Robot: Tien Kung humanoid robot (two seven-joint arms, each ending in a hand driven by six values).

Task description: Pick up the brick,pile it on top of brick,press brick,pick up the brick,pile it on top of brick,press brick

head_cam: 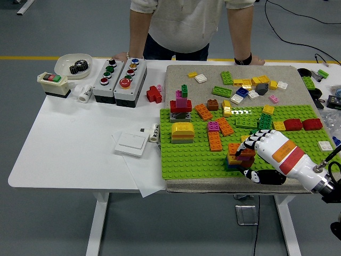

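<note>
Head view: right hand's fingers at orange brick atop mixed-colour brick stack (233, 154) on green baseplate (186, 154).

Green studded baseplate (186, 154) on a beige mat (176, 80). On the plate, near its front edge: orange/yellow/dark-red brick stack (238, 156); right hand (266, 154) beside it is white w/ black fingers, orange + red bands. Plate's left part: yellow-topped block (182, 131), red/pink/green tower (181, 102). Plate's far-right corner: two red bricks (302, 124). Left of the plate: white table (64, 144), grey button boxes (118, 75) w/ red, green, black buttons.
</note>
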